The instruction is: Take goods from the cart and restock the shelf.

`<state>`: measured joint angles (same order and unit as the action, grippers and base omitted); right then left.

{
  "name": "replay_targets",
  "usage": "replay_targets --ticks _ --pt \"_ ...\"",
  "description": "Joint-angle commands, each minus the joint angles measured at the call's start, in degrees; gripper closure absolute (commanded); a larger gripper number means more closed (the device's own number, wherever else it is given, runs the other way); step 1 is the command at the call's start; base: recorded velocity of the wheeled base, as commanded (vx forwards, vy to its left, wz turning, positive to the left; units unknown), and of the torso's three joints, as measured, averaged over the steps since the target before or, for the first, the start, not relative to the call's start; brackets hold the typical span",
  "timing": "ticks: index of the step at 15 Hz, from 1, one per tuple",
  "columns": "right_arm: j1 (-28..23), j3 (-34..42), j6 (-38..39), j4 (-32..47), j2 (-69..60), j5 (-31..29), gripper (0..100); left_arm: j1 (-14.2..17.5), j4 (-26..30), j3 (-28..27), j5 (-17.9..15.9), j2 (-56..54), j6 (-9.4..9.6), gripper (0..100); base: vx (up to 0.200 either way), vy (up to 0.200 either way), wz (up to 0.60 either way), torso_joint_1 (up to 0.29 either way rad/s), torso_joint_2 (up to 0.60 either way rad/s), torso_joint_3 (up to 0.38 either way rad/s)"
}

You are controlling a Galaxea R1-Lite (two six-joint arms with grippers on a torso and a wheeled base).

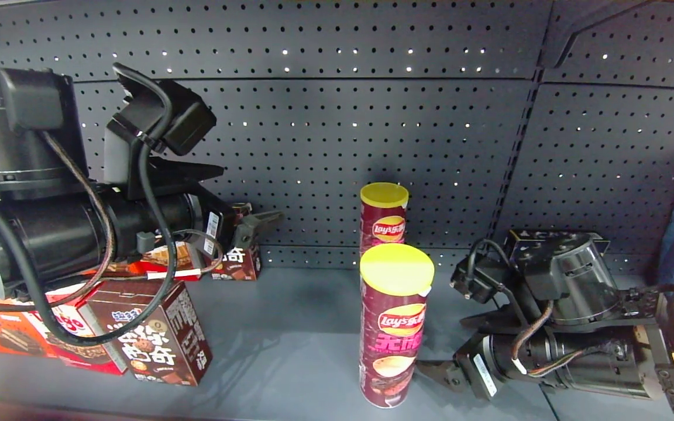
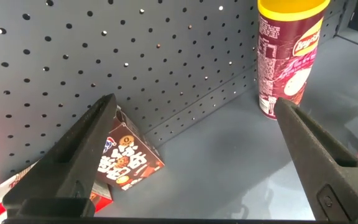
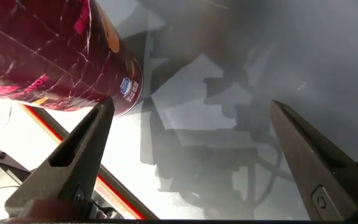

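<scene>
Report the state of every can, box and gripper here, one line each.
Front maroon cardboard chip can with yellow lid: upright, lid on, near the grey metal shelf front edge.
Rear maroon chip can with yellow lid: upright, lid on, by the dark pegboard.
Large brown cardboard biscuit box: standing, closed.
Small brown box at the back: standing.
Left gripper: open, empty.
Right gripper: open, empty, beside the front can.

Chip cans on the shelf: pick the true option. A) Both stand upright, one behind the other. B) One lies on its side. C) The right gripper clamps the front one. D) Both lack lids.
A: the front chip can and the rear chip can both stand upright, yellow-lidded, and the right gripper is open.
</scene>
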<state>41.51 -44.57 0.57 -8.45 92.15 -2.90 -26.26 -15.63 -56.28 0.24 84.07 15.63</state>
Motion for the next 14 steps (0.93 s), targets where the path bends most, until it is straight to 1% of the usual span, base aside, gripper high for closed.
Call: replay_targets --ticks 1,4,7,8,9,11,12,13,14 --pt "0.0 0.1 0.0 -0.1 -0.1 0.0 0 0.0 -0.1 0.0 0.0 0.3 0.02 0 0.0 0.0 0.0 0.0 0.0 0.0" --pt "-2.2 -0.6 2.2 -1.3 -4.1 -1.4 0 0.0 -0.1 0.0 0.1 0.0 -0.07 0 0.0 0.0 0.0 0.0 0.0 0.0" --pt "-10.7 -1.9 2.8 -1.3 -17.2 -2.5 0 0.1 -0.1 0.2 0.1 -3.4 -0.07 0 0.0 0.0 0.0 0.0 0.0 0.0" --pt "-12.3 -1.6 2.8 -1.3 -19.2 -2.8 0 0.7 -0.1 0.5 0.1 -5.2 -0.16 0 0.0 0.0 0.0 0.0 0.0 0.0" --pt "-18.9 1.0 2.7 -1.4 -26.6 -3.1 0 1.6 -0.1 1.1 0.1 -7.4 -0.34 0 0.0 0.0 0.0 0.0 0.0 0.0" --pt "-28.8 5.3 2.4 -1.4 -36.3 -2.8 0 3.2 -0.1 3.9 0.1 -13.9 -0.51 0 0.0 0.0 0.0 0.0 0.0 0.0" --pt "-32.9 8.7 2.4 -1.7 -41.8 -3.2 0 3.8 -0.1 6.7 0.3 -18.7 -0.51 0 0.0 0.0 0.0 0.0 0.0 0.0" --pt "-33.6 9.6 2.4 -1.8 -42.9 -3.2 0 3.8 0.0 7.4 0.3 -19.7 -0.51 0 0.0 0.0 0.0 0.0 0.0 0.0" --pt "-38.1 16.5 2.2 -2.8 -51.8 -3.3 0 3.8 0.5 13.2 0.7 -29.1 -0.34 0 0.0 0.0 0.0 0.0 0.0 0.0"
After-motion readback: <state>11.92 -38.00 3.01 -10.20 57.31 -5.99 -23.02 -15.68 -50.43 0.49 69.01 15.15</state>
